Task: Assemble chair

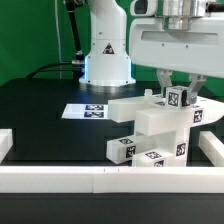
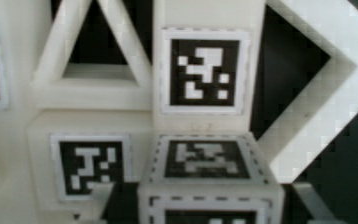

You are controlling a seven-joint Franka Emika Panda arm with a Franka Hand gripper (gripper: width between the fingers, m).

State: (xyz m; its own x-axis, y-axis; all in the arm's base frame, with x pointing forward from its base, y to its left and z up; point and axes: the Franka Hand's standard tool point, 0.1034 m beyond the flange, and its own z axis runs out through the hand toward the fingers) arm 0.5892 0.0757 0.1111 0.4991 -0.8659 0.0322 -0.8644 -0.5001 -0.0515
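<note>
The chair [image 1: 158, 125], a stack of chunky white tagged parts, stands on the black bench [image 1: 45, 120] just in front of the marker board [image 1: 88, 110], near the white rail [image 1: 100, 178] along the bench's front edge. The gripper [image 1: 177, 92] reaches down onto the chair's top, its jaws pinching a small tagged upright part there. The wrist view shows white bars and tags [image 2: 201, 66] close up
</note>
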